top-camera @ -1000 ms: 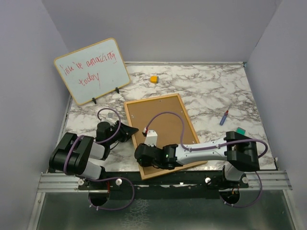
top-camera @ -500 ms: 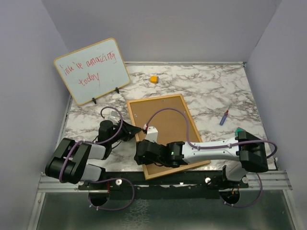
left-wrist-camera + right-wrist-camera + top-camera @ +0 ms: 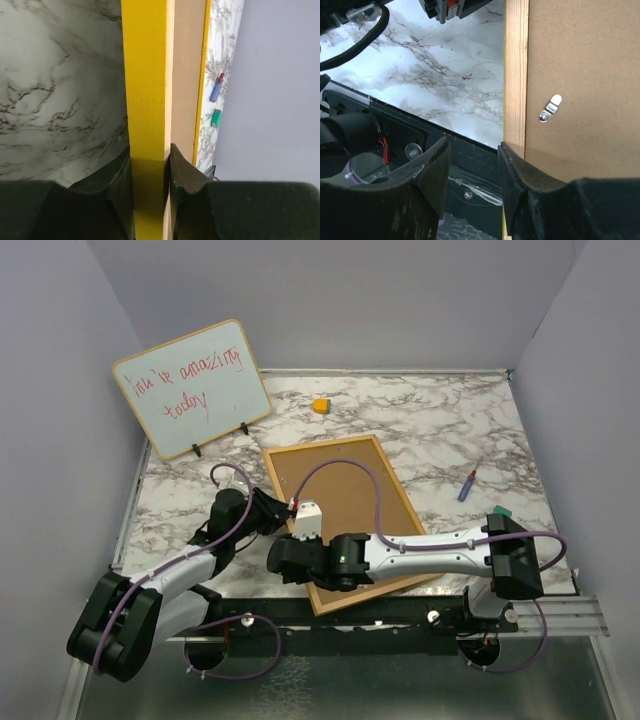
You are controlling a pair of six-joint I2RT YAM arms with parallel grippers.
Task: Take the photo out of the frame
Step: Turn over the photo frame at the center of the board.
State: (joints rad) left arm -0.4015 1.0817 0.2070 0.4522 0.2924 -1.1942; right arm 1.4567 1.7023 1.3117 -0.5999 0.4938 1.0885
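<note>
- lying back up on the marble table (image 3: pixel 450 430), the frame (image 3: pixel 345 495) sat near the front edge, turned a little askew.
- its brown backboard (image 3: pixel 585 75) filled the inside of the frame; the photo was hidden beneath it and could not be seen.
- a small metal clip (image 3: pixel 551 109) sat on the backboard, just inside the wooden rim.
- the left gripper (image 3: pixel 149 150) was clamped on the frame's yellow left edge, one finger pressed against each side of it.
- the right gripper (image 3: pixel 472 145) hung at the frame's near left corner with its fingers apart and nothing between them; one finger lay over the wooden rim, the other out over the table's front edge.
- a whiteboard (image 3: pixel 190 388) with red writing stood propped at the far left corner.
- a small orange block (image 3: pixel 320 405) lay beyond the frame, apart from it.
- a blue pen (image 3: pixel 467 485) and a green block (image 3: pixel 500 512) lay to the right, well apart from the frame.
</note>
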